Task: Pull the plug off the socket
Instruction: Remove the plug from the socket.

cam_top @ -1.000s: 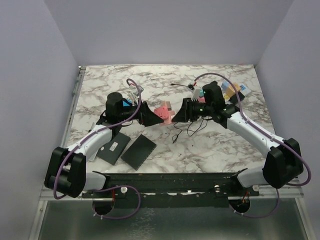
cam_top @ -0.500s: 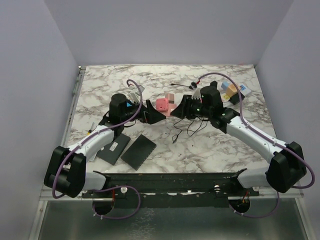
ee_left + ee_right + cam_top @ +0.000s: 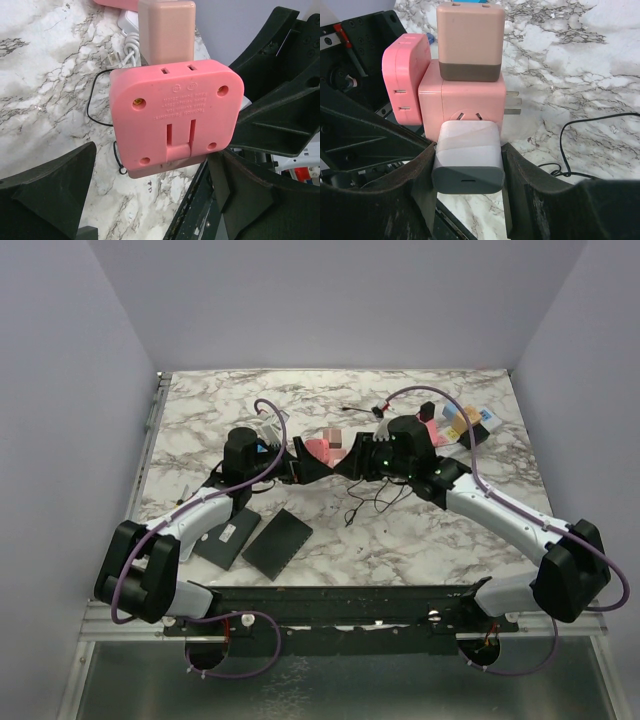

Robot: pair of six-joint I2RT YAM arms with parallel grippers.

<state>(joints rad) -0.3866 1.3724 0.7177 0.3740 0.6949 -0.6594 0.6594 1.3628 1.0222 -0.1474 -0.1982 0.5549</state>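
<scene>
Starting at the bottom of the overhead view, two black pads [image 3: 275, 542] lie lower left on the marble table [image 3: 400, 540]. Mid-frame, above the table, the right gripper [image 3: 467, 167] pinches a white plug [image 3: 466, 150] seated in the pink socket [image 3: 465, 100]. The left gripper [image 3: 300, 462] is spread either side of a flat pink plug [image 3: 175, 115] on that socket. Lilac walls [image 3: 330, 300] close the back.

The beige plug [image 3: 166, 25] is half hidden behind the pink plug [image 3: 175, 105] facing the left gripper [image 3: 165, 150]. The flanks of the white plug [image 3: 467, 145] are covered by the right gripper [image 3: 467, 162].
</scene>
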